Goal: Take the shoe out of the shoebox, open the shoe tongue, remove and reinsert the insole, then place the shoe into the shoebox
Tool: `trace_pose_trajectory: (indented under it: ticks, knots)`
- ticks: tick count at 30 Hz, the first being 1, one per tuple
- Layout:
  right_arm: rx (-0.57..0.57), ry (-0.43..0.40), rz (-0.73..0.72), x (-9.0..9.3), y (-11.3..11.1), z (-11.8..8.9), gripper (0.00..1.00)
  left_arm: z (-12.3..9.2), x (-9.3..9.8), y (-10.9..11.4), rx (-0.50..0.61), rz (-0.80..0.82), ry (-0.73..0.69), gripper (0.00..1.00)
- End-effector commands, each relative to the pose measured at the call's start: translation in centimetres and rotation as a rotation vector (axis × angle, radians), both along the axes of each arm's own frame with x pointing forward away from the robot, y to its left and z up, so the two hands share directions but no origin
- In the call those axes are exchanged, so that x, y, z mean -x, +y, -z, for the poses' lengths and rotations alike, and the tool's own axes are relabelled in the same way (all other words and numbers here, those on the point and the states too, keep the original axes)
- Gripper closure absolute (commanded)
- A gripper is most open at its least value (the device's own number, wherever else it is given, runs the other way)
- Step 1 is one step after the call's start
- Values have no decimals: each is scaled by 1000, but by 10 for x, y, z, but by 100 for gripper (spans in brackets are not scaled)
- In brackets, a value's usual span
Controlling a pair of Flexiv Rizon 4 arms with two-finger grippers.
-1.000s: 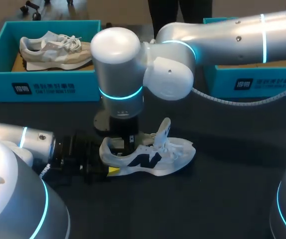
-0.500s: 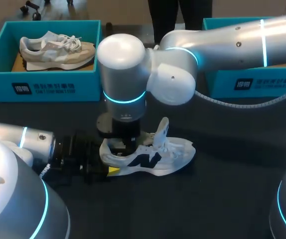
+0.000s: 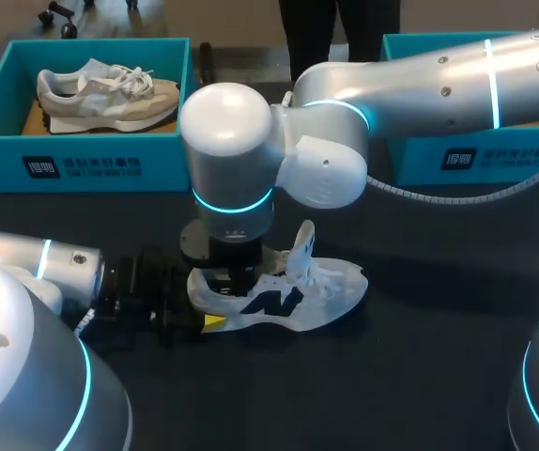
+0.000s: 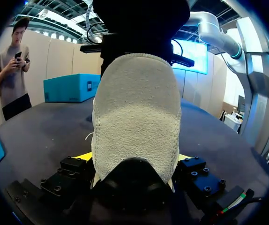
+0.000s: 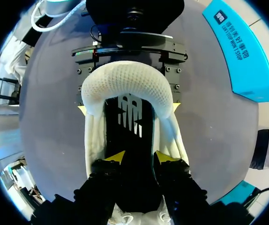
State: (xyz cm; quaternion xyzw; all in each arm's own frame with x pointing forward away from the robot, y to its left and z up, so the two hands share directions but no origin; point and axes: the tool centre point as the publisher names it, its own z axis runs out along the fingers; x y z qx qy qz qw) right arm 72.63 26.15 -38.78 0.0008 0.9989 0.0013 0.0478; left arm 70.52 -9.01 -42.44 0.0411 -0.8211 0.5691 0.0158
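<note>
From the head view, the shoe (image 3: 293, 296) lay on its sole on the table (image 3: 420, 376), out of the shoebox (image 3: 476, 155) behind it, with its tongue (image 3: 304, 246) pulled upright. Over the last second the right gripper (image 3: 234, 277) had dropped from just above the shoe's collar down into its opening. The left gripper (image 3: 204, 321) stayed at the shoe's heel.

In the left wrist view, the shoe's heel stood between that gripper's fingers, a yellow tip pressed against each side, so it held the shoe steady.

In the right wrist view, the right gripper's yellow tips (image 5: 115, 157) sat inside the shoe, a narrow gap apart, over the dark insole (image 5: 127, 117) and pinching nothing I could see. By my reading the tongue step was done and insole removal was just starting.
</note>
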Motion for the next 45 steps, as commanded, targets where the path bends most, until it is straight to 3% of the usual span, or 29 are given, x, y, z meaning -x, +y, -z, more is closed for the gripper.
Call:
trace_pose_trajectory:
  ticks: [1,6,10,13,18,23,34,45]
  knots:
    - [-8,20,-12,-4,4,12,64,-1,0,0,-4,1,-1,100]
    - [-20,69,0,-1,4,31,66,-1,0,0,-4,1,-1,100]
    - [-29,94,20,5,4,43,75,-1,0,0,-4,1,-1,100]
    - [-29,108,36,9,3,49,100,-1,0,0,-4,1,-1,100]
    - [-28,116,62,13,1,51,100,-1,0,0,-4,1,-1,100]
    - [-1,118,90,16,-9,32,100,-1,0,0,-4,1,-1,100]
    - [15,49,82,16,-27,-36,100,-1,0,0,-4,1,-1,100]
    - [39,14,63,7,-31,-59,100,-1,0,0,-4,1,-1,100]
